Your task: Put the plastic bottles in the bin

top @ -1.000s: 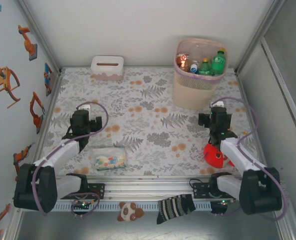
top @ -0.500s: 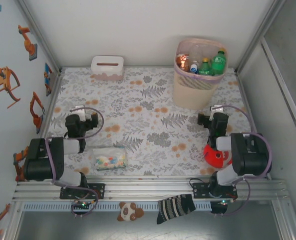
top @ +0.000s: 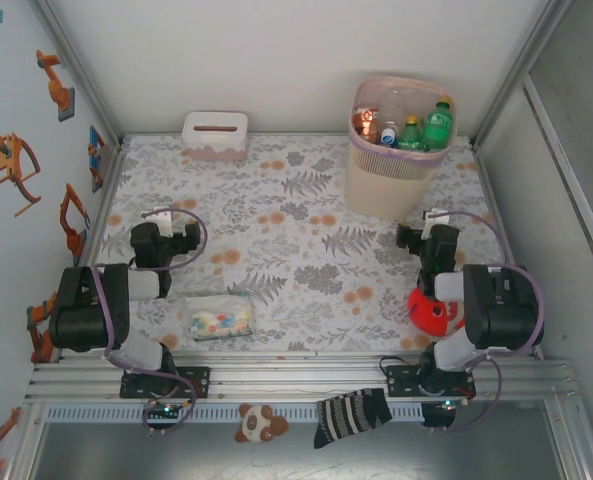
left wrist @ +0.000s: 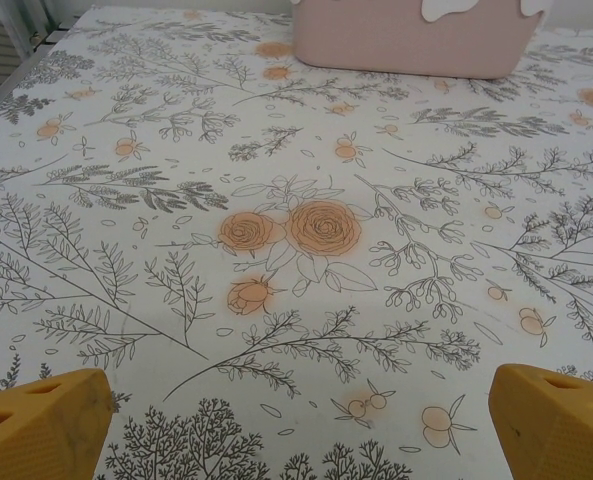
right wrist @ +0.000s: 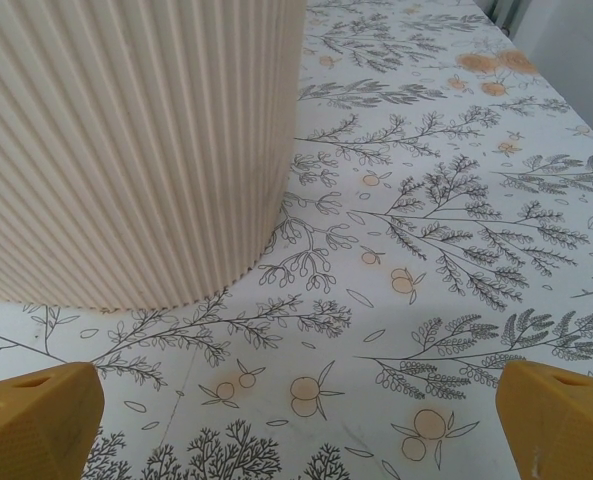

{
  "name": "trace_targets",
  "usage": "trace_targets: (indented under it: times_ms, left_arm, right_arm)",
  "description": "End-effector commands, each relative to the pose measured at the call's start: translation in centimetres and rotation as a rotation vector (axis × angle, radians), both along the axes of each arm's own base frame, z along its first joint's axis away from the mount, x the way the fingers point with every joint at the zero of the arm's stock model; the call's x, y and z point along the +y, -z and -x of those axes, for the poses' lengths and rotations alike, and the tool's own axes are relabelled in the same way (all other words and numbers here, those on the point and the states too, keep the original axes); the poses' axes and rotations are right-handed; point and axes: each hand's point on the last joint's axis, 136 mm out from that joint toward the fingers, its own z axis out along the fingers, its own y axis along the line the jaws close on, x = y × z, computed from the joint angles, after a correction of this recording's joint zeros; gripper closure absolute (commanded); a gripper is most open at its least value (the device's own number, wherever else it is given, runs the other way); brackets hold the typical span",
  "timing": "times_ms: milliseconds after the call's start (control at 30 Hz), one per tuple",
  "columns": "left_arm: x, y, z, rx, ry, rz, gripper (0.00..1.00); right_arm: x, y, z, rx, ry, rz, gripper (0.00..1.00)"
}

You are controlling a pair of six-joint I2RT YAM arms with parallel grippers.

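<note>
Already inside the bin (top: 381,185) (far right): plastic bottles (top: 436,123).

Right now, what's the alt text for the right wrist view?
A beige ribbed plastic bin rises at the left, standing on a white floral-printed tablecloth. Two yellow jaws, wide open and holding nothing, sit in the bottom corners.

Three cameras, one floral tabletop (top: 296,230).
The overhead view looks down from the near edge; the left wrist camera skims low toward the tissue box (left wrist: 416,45), the right sits close beside the bin (right wrist: 126,150), both visible overhead.
</note>
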Motion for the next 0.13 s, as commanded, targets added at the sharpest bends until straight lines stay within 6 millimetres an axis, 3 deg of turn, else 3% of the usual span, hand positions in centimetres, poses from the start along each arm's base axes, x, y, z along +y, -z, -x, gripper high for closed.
trace_targets:
  times_ms: [0, 100]
  left_arm:
    - [-0.17, -0.71, -0.44, -0.017, 0.007, 0.020, 0.04]
    - [-0.18, -0.69, -0.42, -0.016, 0.008, 0.020, 0.04]
  right_arm:
    - [-0.18, -1.40, -1.02, -0.044, 0.002, -0.006, 0.01]
    - [-0.19, -1.40, -1.05, -0.043, 0.001, -0.011, 0.01]
